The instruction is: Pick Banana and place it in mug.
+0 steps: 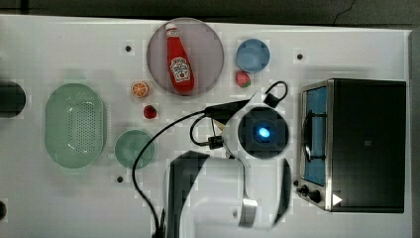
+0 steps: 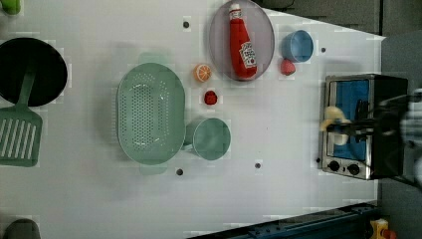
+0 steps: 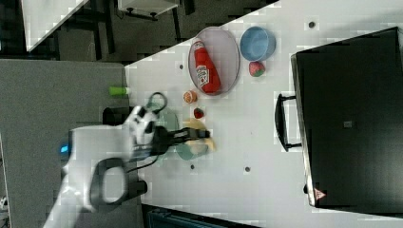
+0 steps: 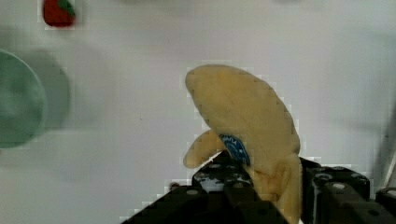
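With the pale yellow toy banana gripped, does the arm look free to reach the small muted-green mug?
Probably yes: the gripper holds the pale yellow toy banana above the table, and the small muted-green mug stands open-topped with nothing over it.

Three cameras look down on the white table from well above, all sharing the ketchup bottle and blue cup. The wrist camera sits close behind the gripper.

White tabletop under even light, dark grey floor beyond its edges.
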`<state>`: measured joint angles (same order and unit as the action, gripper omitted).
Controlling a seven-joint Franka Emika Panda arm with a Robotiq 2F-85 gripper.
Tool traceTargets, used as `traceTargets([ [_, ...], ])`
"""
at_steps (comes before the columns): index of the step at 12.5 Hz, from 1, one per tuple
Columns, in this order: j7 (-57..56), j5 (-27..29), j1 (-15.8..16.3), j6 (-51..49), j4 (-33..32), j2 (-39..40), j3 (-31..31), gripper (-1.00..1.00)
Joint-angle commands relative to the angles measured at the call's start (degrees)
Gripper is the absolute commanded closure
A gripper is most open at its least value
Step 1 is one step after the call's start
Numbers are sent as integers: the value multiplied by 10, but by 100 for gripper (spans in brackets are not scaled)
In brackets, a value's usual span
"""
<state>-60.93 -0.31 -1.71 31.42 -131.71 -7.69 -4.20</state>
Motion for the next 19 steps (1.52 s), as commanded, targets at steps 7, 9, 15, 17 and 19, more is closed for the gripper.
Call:
traceTargets([
  [7,215,16,34,-117,53,-58,136,37],
  [9,286,30,38,-116,49,-47,171,37],
  [15,395,31,43,-39,35,28,253,37],
  [17,396,31,43,24,16,57,265,37],
  [19,402,31,43,100,-13,84,272,37],
])
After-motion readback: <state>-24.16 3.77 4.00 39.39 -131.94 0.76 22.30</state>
